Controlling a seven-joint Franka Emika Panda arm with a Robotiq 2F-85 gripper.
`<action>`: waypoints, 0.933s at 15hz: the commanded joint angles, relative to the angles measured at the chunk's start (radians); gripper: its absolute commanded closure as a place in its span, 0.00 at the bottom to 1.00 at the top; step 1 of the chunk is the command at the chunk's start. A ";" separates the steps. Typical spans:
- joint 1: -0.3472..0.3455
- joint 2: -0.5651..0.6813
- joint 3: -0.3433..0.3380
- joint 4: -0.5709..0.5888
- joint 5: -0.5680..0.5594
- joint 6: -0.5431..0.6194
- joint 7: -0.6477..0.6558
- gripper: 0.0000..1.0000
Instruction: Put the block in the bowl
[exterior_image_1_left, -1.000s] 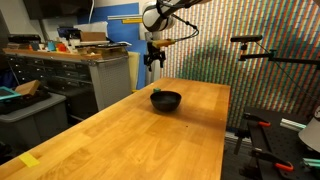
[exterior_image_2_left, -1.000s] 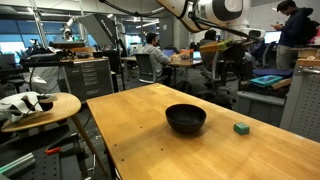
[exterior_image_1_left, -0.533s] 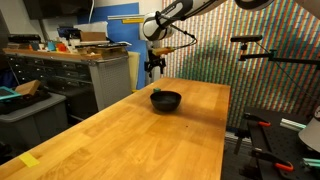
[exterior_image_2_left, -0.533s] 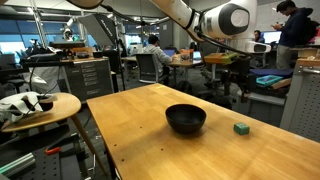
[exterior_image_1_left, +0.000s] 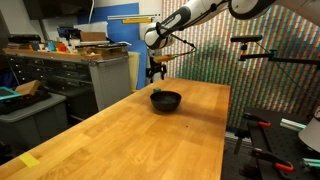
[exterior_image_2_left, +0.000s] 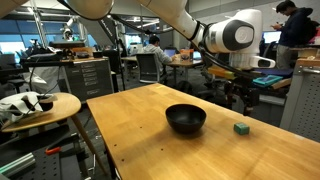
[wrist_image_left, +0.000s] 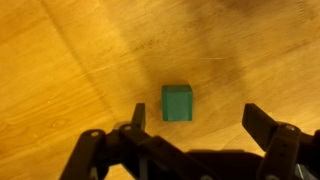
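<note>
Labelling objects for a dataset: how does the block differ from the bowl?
The block is green, the bowl glossy black. The block is boxy with flat faces; the bowl is round and hollow. The block is far smaller than the bowl. Both sit apart on the wooden table.

Block (exterior_image_2_left: 241, 127) beside bowl (exterior_image_2_left: 185, 119), on table (exterior_image_2_left: 130, 130)

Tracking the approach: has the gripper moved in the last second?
Yes: the gripper has descended toward the small green block, beside the fixed glossy black bowl.
</note>
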 joint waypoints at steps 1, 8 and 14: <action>-0.022 0.060 0.011 0.070 0.027 0.017 -0.030 0.00; -0.042 0.132 0.009 0.112 0.026 0.076 -0.048 0.00; -0.047 0.187 0.017 0.173 0.023 0.081 -0.078 0.07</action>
